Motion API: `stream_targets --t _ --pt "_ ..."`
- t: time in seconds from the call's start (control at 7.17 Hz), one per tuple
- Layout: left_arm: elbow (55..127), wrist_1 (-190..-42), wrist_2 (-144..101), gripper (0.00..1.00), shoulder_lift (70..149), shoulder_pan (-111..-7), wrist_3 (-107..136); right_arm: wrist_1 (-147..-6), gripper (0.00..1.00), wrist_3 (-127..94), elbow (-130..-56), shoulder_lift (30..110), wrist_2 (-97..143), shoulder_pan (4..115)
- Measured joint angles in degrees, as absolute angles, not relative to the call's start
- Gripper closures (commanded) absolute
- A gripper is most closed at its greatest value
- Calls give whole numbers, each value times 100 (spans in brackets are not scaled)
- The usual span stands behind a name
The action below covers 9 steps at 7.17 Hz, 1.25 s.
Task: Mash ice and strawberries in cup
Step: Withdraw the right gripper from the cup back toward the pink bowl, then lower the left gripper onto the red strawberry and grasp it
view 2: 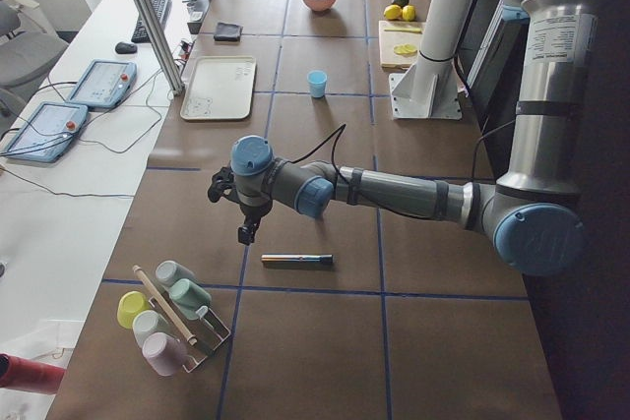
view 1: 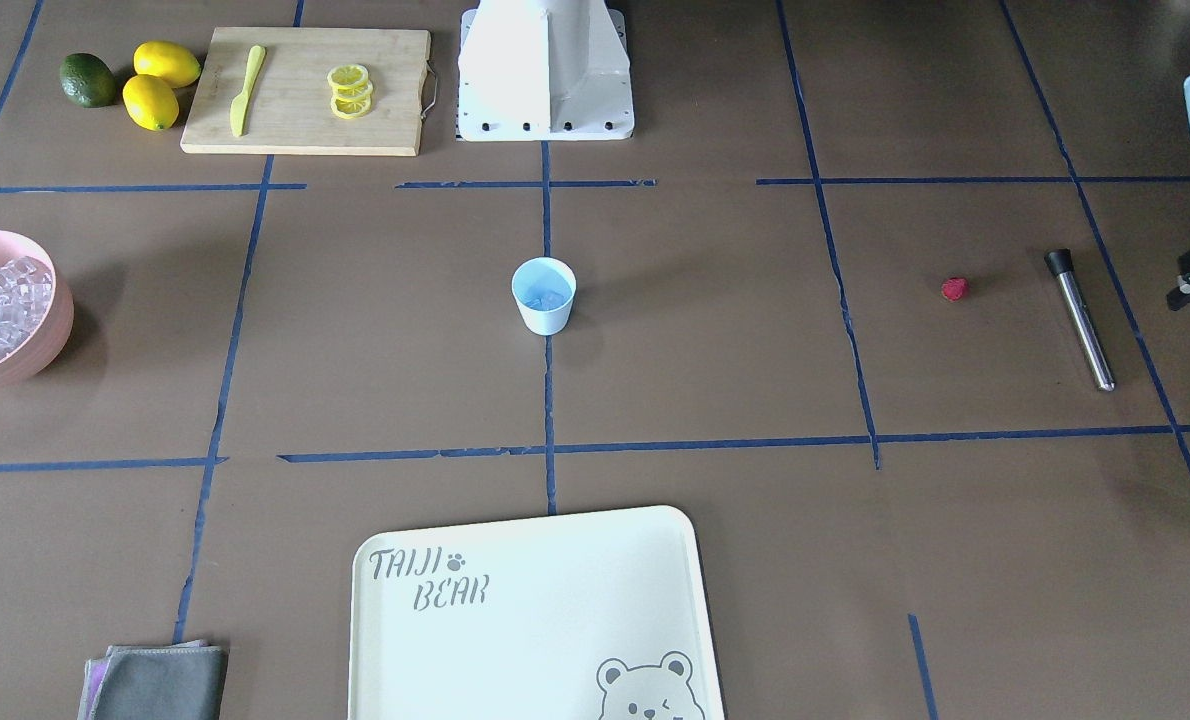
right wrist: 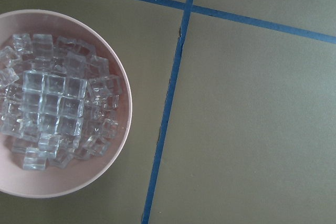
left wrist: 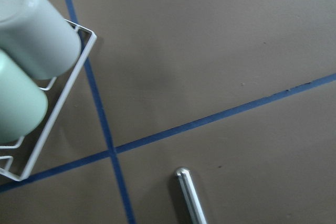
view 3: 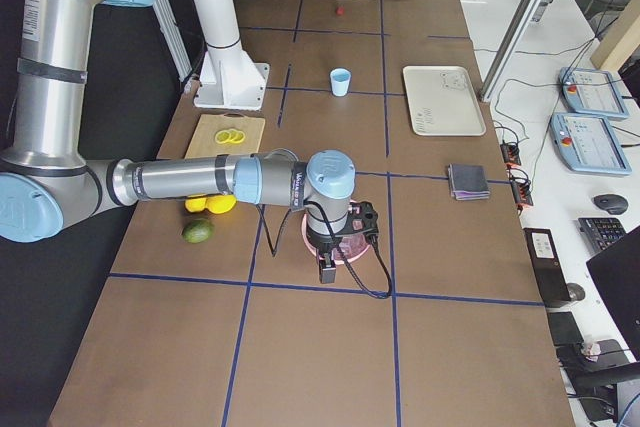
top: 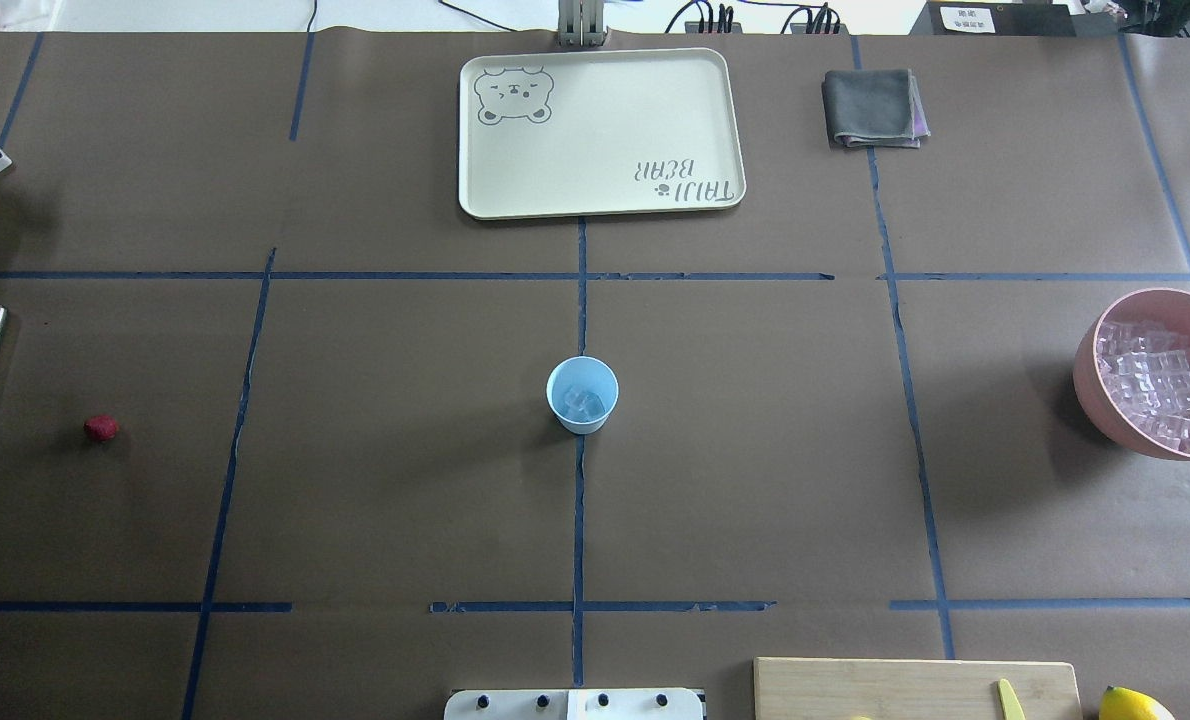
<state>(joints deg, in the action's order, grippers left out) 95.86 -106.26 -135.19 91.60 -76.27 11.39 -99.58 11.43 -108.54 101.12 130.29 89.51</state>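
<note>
Cup: a small light-blue tapered cup (top: 582,393) with a paler outside and no handle. It stands upright at the worktop's centre in the overhead view, on a blue tape line.
Ice: a few clear cubes of ice (top: 585,402) lie in the cup's bottom.
Strawberry: one tiny red strawberry (top: 101,428) lies on bare worktop at 9 o'clock from the cup, well apart from it.
Muddler: a steel rod with a black end (view 1: 1080,318), further out at 9 o'clock, near the strawberry but not touching it.
Bowl: a pink bowl (top: 1090,385) at 3 o'clock from the cup, heaped with clear cubes (right wrist: 52,108).
Left gripper: the left gripper (view 2: 246,233) hangs above the worktop near the muddler. It stands fully open.
Right gripper: the right gripper (view 3: 327,269) hangs over the pink bowl, likewise fully open.
Further out: a cream bear tray (top: 715,120) at 12 o'clock, a folded grey cloth (top: 870,105) at 1 o'clock, and a wooden board (view 1: 305,125) with lemon slices (view 1: 350,90) at 5 o'clock.
Worktop: brown paper (top: 405,480) gridded with blue tape.
Room: a white side desk (view 2: 89,174) runs beside the worktop, with two consoles on it.
</note>
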Motion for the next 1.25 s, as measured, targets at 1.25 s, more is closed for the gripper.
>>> stream_targets --t 1.25 --pt "9778 -13406 -11697 0 8190 -4674 4980 -9958 0 1125 -10850 10110 13101 8956"
